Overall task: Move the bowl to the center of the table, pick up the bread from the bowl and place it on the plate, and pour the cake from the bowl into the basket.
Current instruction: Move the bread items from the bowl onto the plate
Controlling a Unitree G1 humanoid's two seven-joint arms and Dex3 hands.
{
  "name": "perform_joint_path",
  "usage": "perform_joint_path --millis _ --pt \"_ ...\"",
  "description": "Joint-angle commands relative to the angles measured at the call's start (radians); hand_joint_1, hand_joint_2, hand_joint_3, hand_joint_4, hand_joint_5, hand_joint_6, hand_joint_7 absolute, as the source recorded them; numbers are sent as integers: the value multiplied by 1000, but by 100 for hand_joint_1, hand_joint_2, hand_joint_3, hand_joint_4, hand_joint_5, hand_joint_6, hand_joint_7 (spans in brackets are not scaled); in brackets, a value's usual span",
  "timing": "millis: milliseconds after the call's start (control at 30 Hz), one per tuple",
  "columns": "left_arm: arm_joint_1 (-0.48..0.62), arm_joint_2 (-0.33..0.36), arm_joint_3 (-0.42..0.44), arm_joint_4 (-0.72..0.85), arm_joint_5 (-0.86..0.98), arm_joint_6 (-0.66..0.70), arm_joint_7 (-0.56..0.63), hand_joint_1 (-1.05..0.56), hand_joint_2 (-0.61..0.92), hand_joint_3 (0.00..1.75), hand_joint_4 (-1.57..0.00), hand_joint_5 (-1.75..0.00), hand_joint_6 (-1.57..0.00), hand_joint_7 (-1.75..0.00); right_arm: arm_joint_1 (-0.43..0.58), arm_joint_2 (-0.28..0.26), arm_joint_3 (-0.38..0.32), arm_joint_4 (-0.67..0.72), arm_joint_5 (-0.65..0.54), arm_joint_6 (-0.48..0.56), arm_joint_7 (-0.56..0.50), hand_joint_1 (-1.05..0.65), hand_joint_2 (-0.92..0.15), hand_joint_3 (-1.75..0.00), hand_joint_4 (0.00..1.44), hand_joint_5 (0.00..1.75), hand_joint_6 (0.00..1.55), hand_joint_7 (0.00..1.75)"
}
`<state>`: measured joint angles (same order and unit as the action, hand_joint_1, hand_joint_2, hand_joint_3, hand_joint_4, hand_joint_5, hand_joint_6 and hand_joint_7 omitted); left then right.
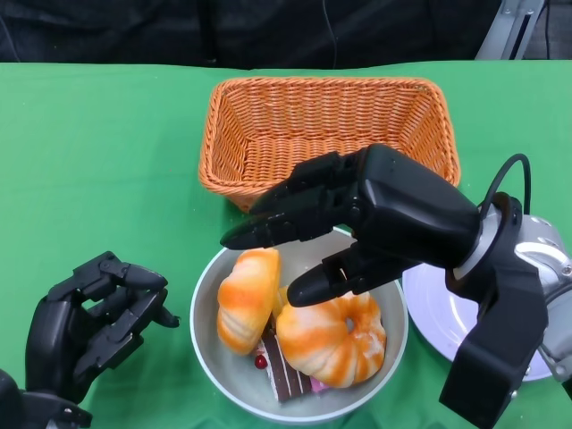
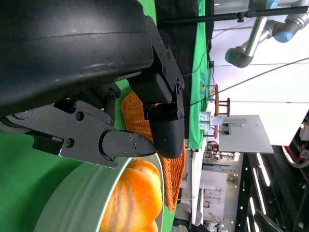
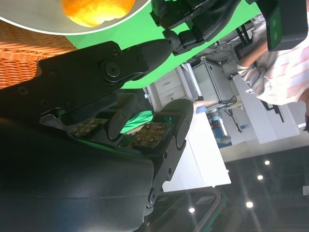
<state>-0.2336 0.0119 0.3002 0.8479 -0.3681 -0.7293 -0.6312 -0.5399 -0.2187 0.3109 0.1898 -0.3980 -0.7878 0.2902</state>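
Plainly, in the head view the right hand (image 1: pixel 357 223) hovers with fingers spread and empty over the pale round bowl (image 1: pixel 207 299), which holds two orange-and-white glazed bread rolls (image 1: pixel 332 338) and a brown layered cake slice (image 1: pixel 288 374). The woven orange wicker basket (image 1: pixel 331 125) sits just behind, the white plate (image 1: pixel 438 308) to the right. The left hand (image 1: pixel 94 326) hovers empty, fingers loosely curled, beside the bowl.

In the right wrist view, the bread (image 3: pixel 96 10) lies apart from the fingers: a shallow grasp could let the smooth roll slip.

In the left wrist view, the bowl's rim (image 2: pixel 77 193) is close; a nudge might shove it.
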Motion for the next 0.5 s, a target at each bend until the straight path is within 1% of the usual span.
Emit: perform_joint_path --millis 33,400,500 --pt "-14 14 12 12 -18 -18 -11 -18 92 27 -83 -133 -91 -99 -12 -16 -4 -11 0 4 -8 -58 -86 -1 78 18 77 0" --pt "-20 9 23 23 -20 -13 -23 -22 92 23 -82 -134 -92 -96 -14 -17 -4 -11 3 -7 -11 -57 -83 0 78 18 77 0" --pt "-19 8 20 24 -5 -19 2 -22 92 24 -84 -133 -94 -96 -15 -15 -2 -4 -3 -11 -17 -57 -83 0 78 18 76 0"
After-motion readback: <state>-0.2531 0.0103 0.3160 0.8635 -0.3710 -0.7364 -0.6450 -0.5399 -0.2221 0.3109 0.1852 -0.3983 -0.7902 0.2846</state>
